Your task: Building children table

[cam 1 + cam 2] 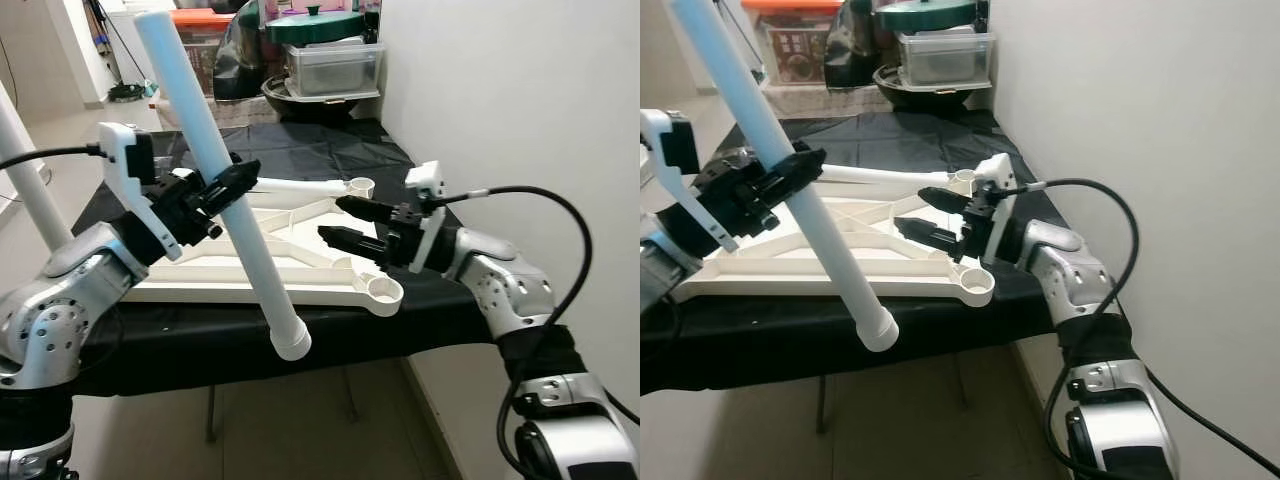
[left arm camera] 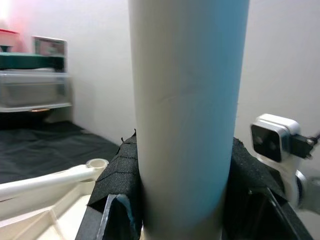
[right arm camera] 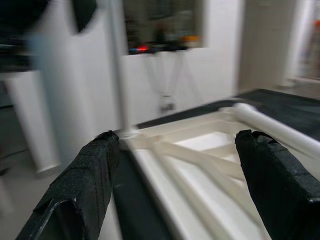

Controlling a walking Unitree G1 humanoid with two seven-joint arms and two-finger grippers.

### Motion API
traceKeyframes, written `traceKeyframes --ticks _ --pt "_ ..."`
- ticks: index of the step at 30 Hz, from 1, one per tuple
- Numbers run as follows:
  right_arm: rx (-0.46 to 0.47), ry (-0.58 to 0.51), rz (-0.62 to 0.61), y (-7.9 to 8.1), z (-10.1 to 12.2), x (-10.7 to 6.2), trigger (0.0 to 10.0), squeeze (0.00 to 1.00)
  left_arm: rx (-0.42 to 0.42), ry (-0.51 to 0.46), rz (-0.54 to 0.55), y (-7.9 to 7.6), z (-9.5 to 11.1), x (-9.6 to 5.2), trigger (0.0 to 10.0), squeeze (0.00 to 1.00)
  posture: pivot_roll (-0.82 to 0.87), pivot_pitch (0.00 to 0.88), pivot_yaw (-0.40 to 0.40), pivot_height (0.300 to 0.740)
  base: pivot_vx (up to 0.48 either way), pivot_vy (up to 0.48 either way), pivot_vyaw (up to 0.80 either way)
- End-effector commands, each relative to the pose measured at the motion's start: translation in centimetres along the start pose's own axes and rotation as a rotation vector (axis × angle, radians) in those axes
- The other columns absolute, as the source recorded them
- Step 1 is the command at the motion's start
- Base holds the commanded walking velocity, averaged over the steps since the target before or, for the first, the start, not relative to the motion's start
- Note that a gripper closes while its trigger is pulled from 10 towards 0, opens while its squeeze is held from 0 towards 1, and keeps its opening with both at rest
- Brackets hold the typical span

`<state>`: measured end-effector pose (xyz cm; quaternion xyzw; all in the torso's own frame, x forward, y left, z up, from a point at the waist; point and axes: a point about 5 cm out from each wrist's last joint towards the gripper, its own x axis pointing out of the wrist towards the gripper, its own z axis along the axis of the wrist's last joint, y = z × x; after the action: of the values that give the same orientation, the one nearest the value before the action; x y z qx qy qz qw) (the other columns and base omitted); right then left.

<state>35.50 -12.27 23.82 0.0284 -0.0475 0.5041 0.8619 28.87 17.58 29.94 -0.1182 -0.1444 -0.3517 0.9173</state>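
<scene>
Left gripper [image 1: 228, 186]: jaws clamped on the leg [image 1: 225, 190] about midway along it; held above the near-left part of the frame [image 1: 300, 262]
Leg: a long white tube, tilted — top end up and away toward the robot's left, flared lower end out past the near edge of the table [image 1: 330, 325]; in the left wrist view the tube [image 2: 187, 115] stands between the black pads [image 2: 116, 180]
Right gripper [image 1: 345, 222]: jaws wide, holding nothing; hovering over the right end of the frame, fingers pointing left toward the leg
Frame: white plastic table underside with crossed ribs, lying flat on the table; a round socket [image 1: 384, 291] at its near-right corner, another socket [image 1: 361, 185] at the far-right one
Second leg [image 1: 300, 185]: lying along the far side of the frame, one end at the far-right socket
Table: draped in black cloth; right edge beside the wall [image 1: 520, 90]
Behind: a clear box [image 1: 332, 68] and a green lid [image 1: 315, 25] at the table's far end — well apart from the frame
</scene>
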Motion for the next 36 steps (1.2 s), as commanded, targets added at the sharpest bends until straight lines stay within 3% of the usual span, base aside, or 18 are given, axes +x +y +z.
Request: traceKeyframes --ticks 1,6,12,14,18,20,21,36 --pt "-0.023 -0.001 -0.058 -0.2 0.0 0.4 10.0 0.00 0.010 -0.025 0.016 0.2 0.2 0.5 10.0 0.00 0.04 0.000 0.006 0.740 0.000 0.000 -0.74" --pt "0.030 -0.064 -0.145 0.0 -0.6 0.6 10.0 0.00 0.003 -0.049 0.030 0.3 0.4 0.8 10.0 0.00 0.04 0.000 0.006 0.740 0.000 0.000 -0.76" --pt "0.058 -0.107 -0.135 -0.1 0.1 0.5 10.0 0.00 0.009 -0.058 0.014 0.3 1.1 1.2 10.0 0.00 0.04 0.000 0.009 0.740 0.000 0.000 -0.77" --pt "0.055 -0.134 -0.097 -0.1 0.9 0.3 10.0 0.00 0.010 -0.089 -0.004 0.3 2.5 1.8 10.0 0.00 0.05 0.000 0.007 0.740 0.000 0.000 -0.77" --pt "0.052 -0.145 -0.090 -0.2 1.2 0.4 10.0 0.00 0.007 -0.107 -0.016 0.3 3.2 2.0 10.0 0.00 0.05 0.000 0.007 0.740 0.000 0.000 -0.77" --pt "0.047 -0.162 -0.088 -0.3 1.7 0.4 10.0 0.00 0.005 -0.137 -0.034 0.3 4.3 2.4 10.0 0.00 0.05 0.000 0.007 0.740 0.000 0.000 -0.77" --pt "0.036 -0.186 -0.090 -0.5 2.3 0.4 10.0 0.00 -0.004 -0.186 -0.052 0.5 6.0 2.6 10.0 0.00 0.05 0.000 0.010 0.740 0.000 0.000 -0.77" --pt "0.007 -0.216 -0.130 -0.8 3.1 0.5 10.0 0.00 -0.004 -0.188 -0.031 1.6 6.3 2.8 10.0 0.00 0.05 0.000 0.013 0.740 0.000 0.000 -0.76"
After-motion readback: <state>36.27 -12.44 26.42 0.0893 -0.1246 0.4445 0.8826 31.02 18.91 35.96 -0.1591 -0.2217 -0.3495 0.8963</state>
